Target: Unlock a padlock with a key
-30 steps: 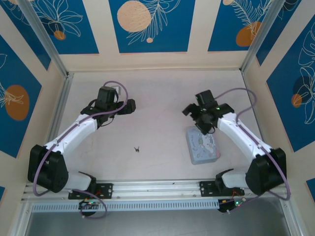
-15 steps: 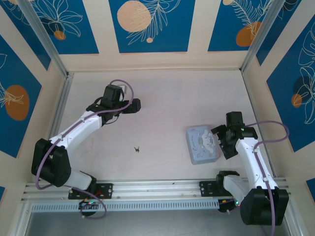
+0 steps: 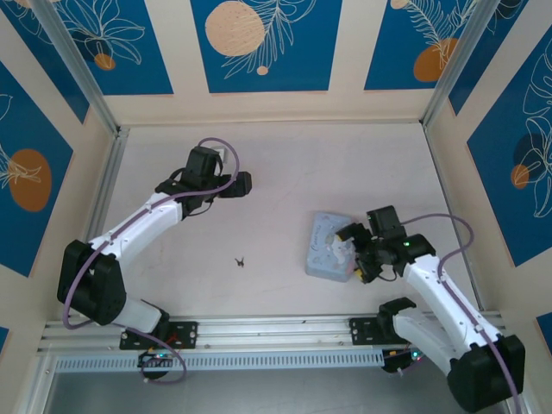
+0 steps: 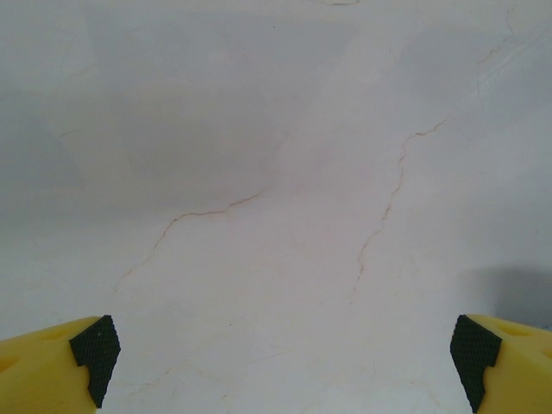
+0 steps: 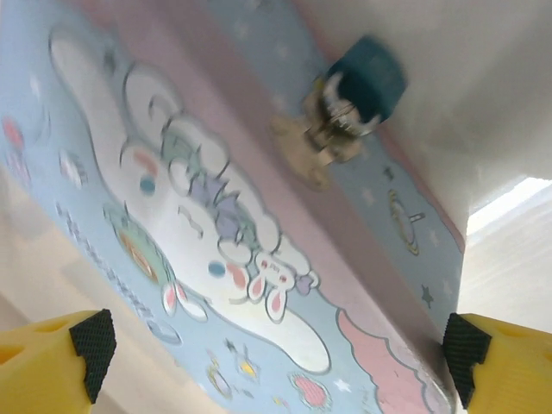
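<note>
The key [image 3: 241, 260] is a tiny dark sliver lying on the table [image 3: 285, 164] in the top view, well short of both grippers. The padlock [image 5: 349, 108] is small, dark teal with a brass-coloured piece, and hangs at the right side of the pale blue cartoon tin [image 5: 216, 233]. My right gripper [image 5: 280, 371] stands open just over the tin's lid, its pads [image 5: 93, 343] wide apart. From above, that right gripper [image 3: 355, 254] is at the right edge of the tin [image 3: 328, 246]. My left gripper [image 3: 241, 184] is open over bare table, far from the key.
The left wrist view has cracked pale tabletop [image 4: 276, 172] between the left gripper's [image 4: 285, 371] pads. Patterned walls and metal posts [image 3: 95, 112] enclose the table on three sides. A rail [image 3: 276, 328] runs along the near edge.
The right arm swung in from the tin's right side onto its right edge, and the tin slid left and turned. The left gripper crept slightly right.
</note>
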